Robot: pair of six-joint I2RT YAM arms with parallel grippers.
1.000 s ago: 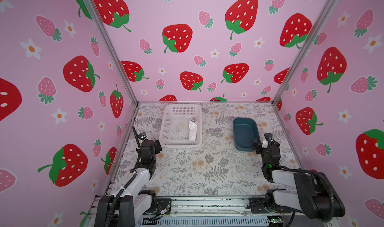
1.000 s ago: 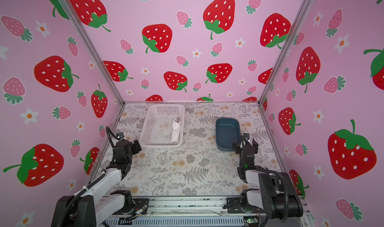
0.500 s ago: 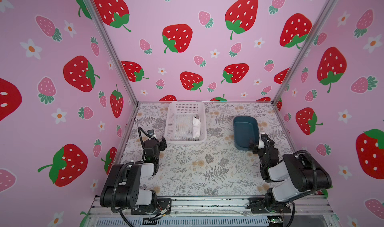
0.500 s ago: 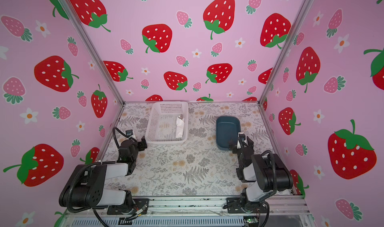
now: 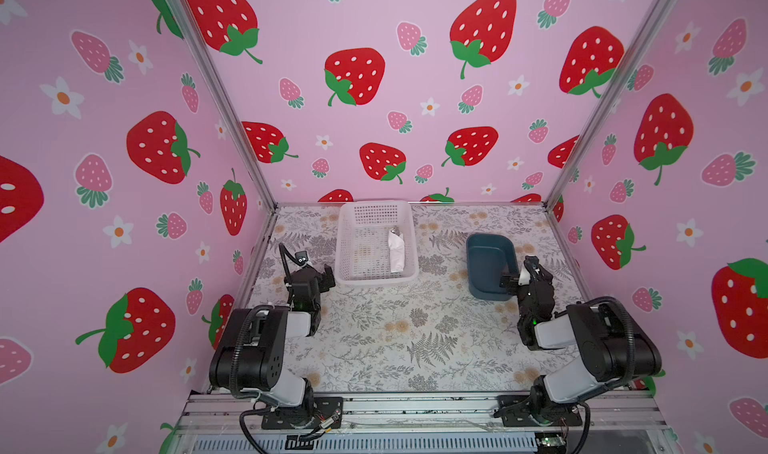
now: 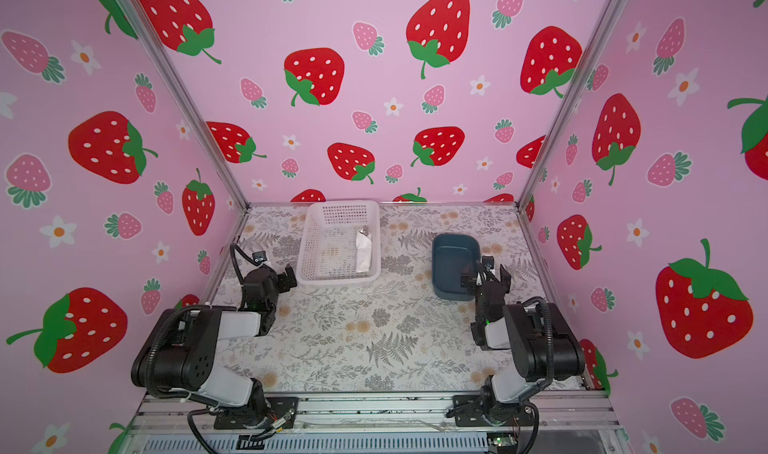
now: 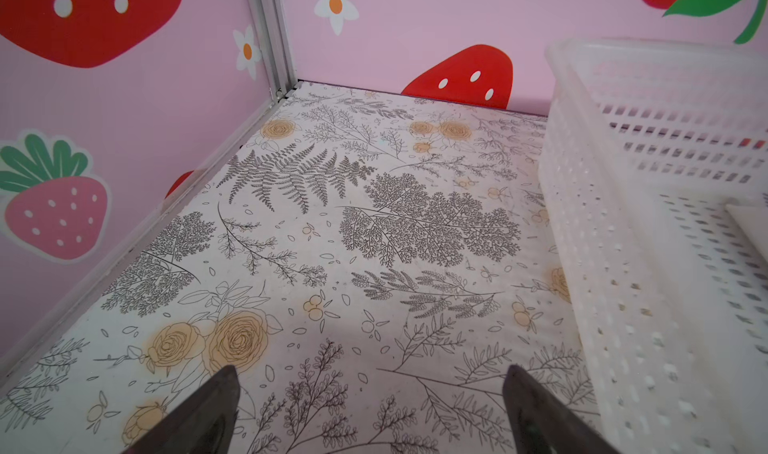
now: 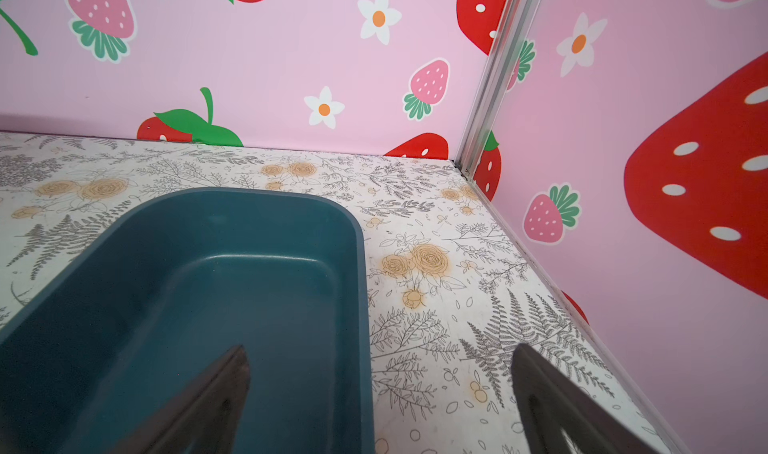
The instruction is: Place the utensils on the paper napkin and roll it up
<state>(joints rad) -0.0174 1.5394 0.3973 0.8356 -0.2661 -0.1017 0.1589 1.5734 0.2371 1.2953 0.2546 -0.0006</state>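
The paper napkin (image 5: 396, 251) (image 6: 363, 252) lies as a white roll inside the white basket (image 5: 376, 281) (image 6: 336, 281), along its right wall. A small metal tip of the utensils (image 5: 397, 232) (image 6: 365, 232) pokes out of the roll's far end; the rest is hidden in the paper. My left gripper (image 5: 311, 274) (image 6: 272, 276) (image 7: 370, 394) is open and empty, low over the table by the basket's front left corner. My right gripper (image 5: 524, 275) (image 6: 485, 277) (image 8: 380, 373) is open and empty, straddling the right wall of the blue tub.
An empty blue tub (image 5: 486, 256) (image 6: 453, 261) (image 8: 249, 265) stands right of centre. The basket wall (image 7: 602, 265) fills one side of the left wrist view. Pink strawberry walls close in the back and both sides. The floral tabletop (image 5: 395, 335) lies between the folded arms.
Both grippers have moved slightly forward, away from the front rail. The basket with the roll slid slightly back and right early on. The left jaws have spread wider.
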